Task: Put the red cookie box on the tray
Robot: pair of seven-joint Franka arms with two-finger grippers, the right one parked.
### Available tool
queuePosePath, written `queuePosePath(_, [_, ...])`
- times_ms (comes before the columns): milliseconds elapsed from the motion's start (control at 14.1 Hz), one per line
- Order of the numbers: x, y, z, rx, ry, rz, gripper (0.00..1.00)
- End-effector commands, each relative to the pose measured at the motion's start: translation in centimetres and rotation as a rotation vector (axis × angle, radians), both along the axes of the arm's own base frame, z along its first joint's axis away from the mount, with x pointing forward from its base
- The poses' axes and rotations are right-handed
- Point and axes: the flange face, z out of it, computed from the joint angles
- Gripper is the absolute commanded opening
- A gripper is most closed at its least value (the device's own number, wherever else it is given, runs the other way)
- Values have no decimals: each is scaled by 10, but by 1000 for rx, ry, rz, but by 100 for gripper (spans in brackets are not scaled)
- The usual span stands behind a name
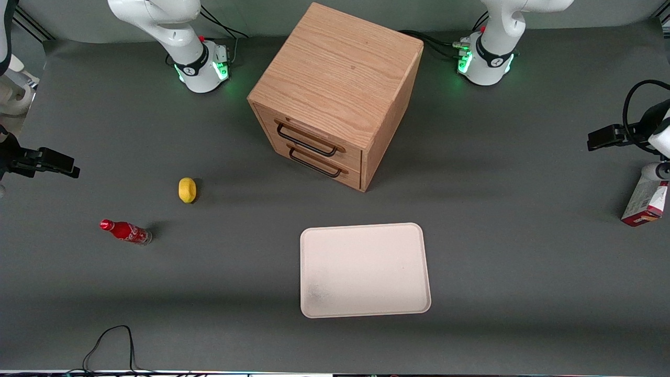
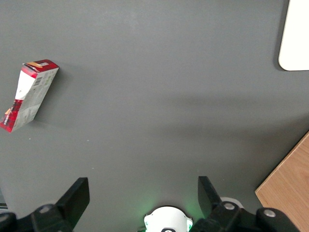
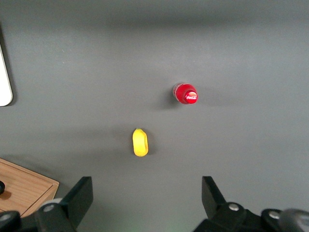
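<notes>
The red cookie box (image 1: 646, 201) lies on the grey table toward the working arm's end. It also shows in the left wrist view (image 2: 29, 94), red with white and grey panels. The pale cream tray (image 1: 366, 269) lies flat, nearer to the front camera than the cabinet, with nothing on it; one corner shows in the left wrist view (image 2: 295, 38). My left gripper (image 2: 143, 195) hangs open and empty above the table, up and to one side of the box and apart from it. In the front view the frame edge cuts off only the part behind its fingers.
A wooden drawer cabinet (image 1: 335, 94) stands mid-table, both drawers shut; its corner shows in the left wrist view (image 2: 289, 193). A yellow lemon (image 1: 187, 189) and a small red soda bottle (image 1: 125, 231) lie toward the parked arm's end.
</notes>
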Motion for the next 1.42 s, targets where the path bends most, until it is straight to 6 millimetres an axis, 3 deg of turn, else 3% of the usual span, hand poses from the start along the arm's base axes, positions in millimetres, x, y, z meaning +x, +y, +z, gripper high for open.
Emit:
queuePosePath(0, [-4,43,18,-19,-4,-42,100])
queuePosePath(284, [-24,153,24,-34,-6,-141,100])
queuePosePath(923, [-63,376,-1,-20,-33,-480,100])
queuePosePath(1136, [-75,412,-21,-23,-30,-514,100])
queuePosePath(1349, [-73,419,-38,-50,-6,-555,100])
